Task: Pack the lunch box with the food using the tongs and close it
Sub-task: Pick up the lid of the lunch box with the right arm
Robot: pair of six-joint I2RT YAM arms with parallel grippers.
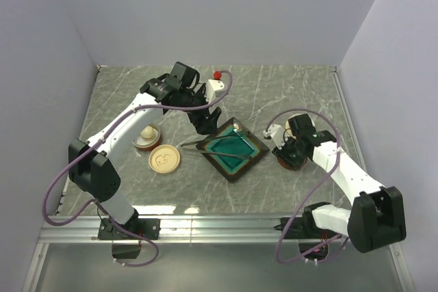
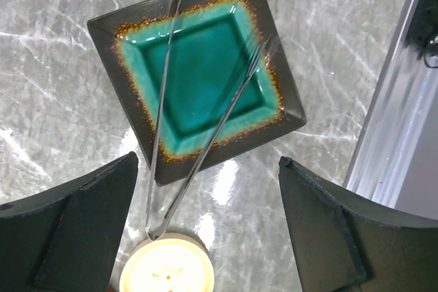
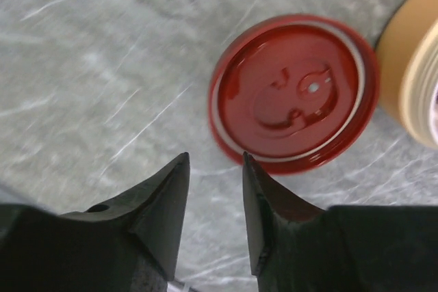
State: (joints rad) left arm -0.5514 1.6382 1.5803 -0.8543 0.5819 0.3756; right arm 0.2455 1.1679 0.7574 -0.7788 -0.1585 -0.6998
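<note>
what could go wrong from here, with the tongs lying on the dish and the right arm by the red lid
1. The tongs lie across the teal dish, with their joint by the cream lid. The open left gripper above might drag the dish or bump that lid when grabbing.
2. The right gripper, narrow and empty, sits just short of the red lid and might shove it rather than grip it.

cream lid (image 2: 166,271): we see only its upper arc, the rest cut by the bottom edge
tan container (image 3: 410,66): cut off at the right edge; we cannot see inside it
red lid (image 3: 294,94): slightly blurred up close; from above the right hand (image 1: 286,156) hides most of it
</note>
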